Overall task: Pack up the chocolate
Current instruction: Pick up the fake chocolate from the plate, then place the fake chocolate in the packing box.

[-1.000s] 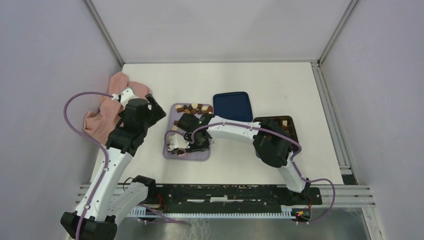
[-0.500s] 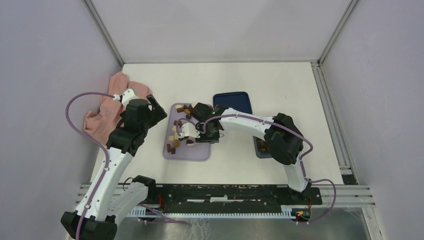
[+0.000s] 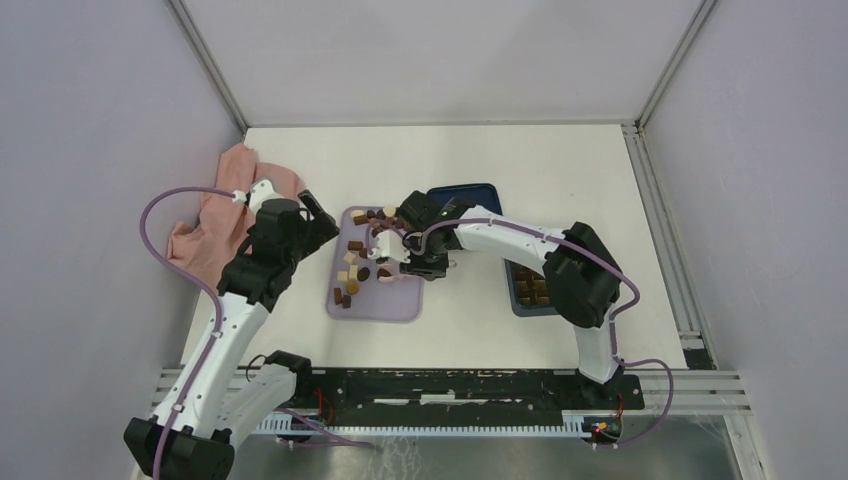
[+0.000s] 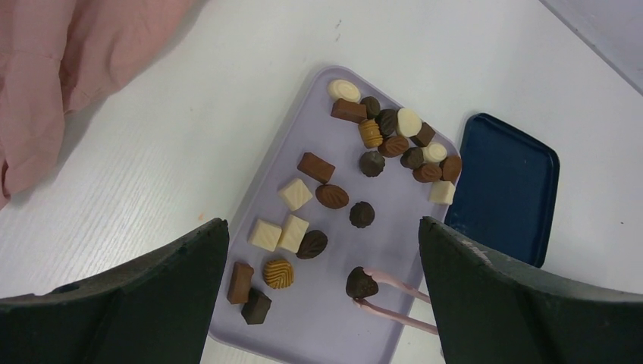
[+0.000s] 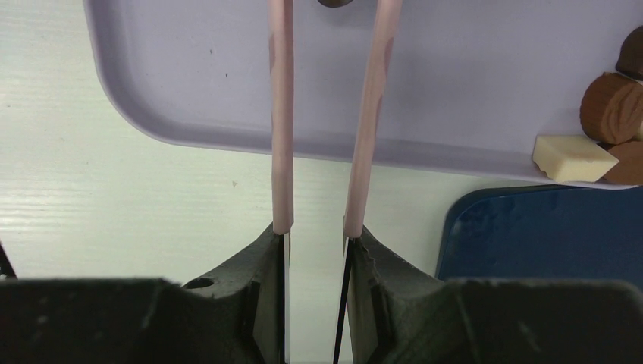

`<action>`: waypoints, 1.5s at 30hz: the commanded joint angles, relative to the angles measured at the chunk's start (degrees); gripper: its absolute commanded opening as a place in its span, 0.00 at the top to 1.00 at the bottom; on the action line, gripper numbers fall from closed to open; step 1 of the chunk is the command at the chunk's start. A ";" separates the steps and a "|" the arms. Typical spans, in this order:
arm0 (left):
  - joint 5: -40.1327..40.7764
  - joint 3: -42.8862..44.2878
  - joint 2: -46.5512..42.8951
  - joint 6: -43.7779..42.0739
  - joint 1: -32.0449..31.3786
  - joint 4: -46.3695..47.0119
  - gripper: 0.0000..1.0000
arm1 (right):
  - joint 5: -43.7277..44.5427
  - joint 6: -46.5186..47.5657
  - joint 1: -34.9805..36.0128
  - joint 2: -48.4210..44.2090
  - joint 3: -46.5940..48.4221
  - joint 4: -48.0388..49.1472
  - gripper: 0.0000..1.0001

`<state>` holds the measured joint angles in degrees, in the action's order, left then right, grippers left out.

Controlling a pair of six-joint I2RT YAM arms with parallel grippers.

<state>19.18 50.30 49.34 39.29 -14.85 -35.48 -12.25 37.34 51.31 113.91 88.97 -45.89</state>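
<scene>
The chocolate [image 4: 393, 145] is found mostly on the lilac tray [image 4: 394, 227], which lies flat on the white bench [image 4: 152, 174]. A crowded row of pieces is strung along the tray's far edge, close to the dark blue lid [image 4: 504, 189]. The others are scattered over the tray's middle and its near left corner.

Among the scattered ones, a brown bar [image 4: 316, 167] and a brown oval [image 4: 332, 196] are laid with their long axes across the tray's width. A second brown bar [image 4: 240, 283] at the near left corner is turned roughly along the tray's length.

One dark piece [image 4: 362, 283] is pinched between the tips of pink tweezers [image 5: 280, 114], over the tray's near right part. It is too rounded for a long axis to be told, and whether it touches the tray cannot be told. The tweezers are held straight out from the right claw [image 5: 315, 239], which is pressed onto their two arms, and they are pointed toward the left arm's side.

The left claw [image 4: 322, 226] is spread wide with nothing in it and is hung at the tray's left side, near a pink cloth [image 4: 76, 61]. A brown insert with compartments is seen in the dark blue box [image 3: 530, 290], which is partly hidden by the right arm.
</scene>
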 commanded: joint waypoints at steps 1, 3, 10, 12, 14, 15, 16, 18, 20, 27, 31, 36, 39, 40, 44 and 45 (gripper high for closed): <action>-1.69 -0.72 0.26 2.36 0.26 3.49 0.00 | -4.06 -0.39 -1.18 -6.23 -0.76 1.52 0.74; -2.02 -0.69 0.52 2.46 0.27 3.98 0.00 | -4.88 -0.46 -1.84 -7.69 -1.53 1.51 0.74; -6.16 -0.74 1.58 1.46 0.26 7.77 0.00 | -7.07 0.82 -5.60 -16.08 -7.19 1.79 0.74; -8.99 -1.35 1.47 1.18 0.24 10.93 0.00 | -7.23 1.10 -7.29 -19.28 -9.66 2.04 0.74; -11.75 -1.94 1.71 0.91 0.26 13.92 0.00 | -7.47 1.48 -9.50 -22.72 -12.77 2.20 0.74; -12.91 -2.22 1.96 0.88 0.28 15.44 0.00 | -7.64 1.67 -10.91 -24.66 -14.07 2.35 0.74; -14.08 -2.49 2.36 0.94 0.30 16.79 0.00 | -7.82 1.75 -12.10 -26.40 -15.55 2.53 0.74; -16.67 -3.02 3.46 1.32 0.19 19.41 0.00 | -8.28 1.77 -15.04 -29.61 -17.99 2.52 0.74; -19.47 -3.46 4.96 2.10 0.17 22.86 0.01 | -9.24 1.78 -18.38 -32.64 -20.07 2.45 0.74; -25.14 -4.15 10.90 5.04 -0.54 30.95 0.03 | -12.19 3.08 -33.16 -41.40 -28.07 1.15 0.74; -26.22 -1.64 14.18 4.24 -1.34 31.31 0.03 | -14.24 6.90 -43.43 -44.46 -31.09 -2.11 0.74; -28.05 0.06 16.81 1.70 -1.93 31.73 0.03 | -12.15 11.37 -49.44 -46.72 -34.45 -5.88 0.74; -29.68 1.66 19.48 -0.34 -1.95 32.87 0.03 | -9.43 11.75 -50.95 -48.86 -36.58 -6.42 0.73; -30.17 2.62 20.65 -0.96 -1.94 33.16 0.03 | -8.47 11.48 -50.96 -49.45 -36.96 -6.47 0.73; -32.67 6.64 25.06 -2.28 -2.23 34.52 0.07 | -6.96 11.81 -53.01 -50.84 -38.60 -8.01 0.73; -32.74 6.94 25.44 -2.59 -2.54 34.95 0.08 | -6.19 12.32 -53.19 -50.87 -38.98 -8.27 0.73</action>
<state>-10.04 53.04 72.62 40.45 -16.62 -5.15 -20.97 47.53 -0.58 64.86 51.09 -52.86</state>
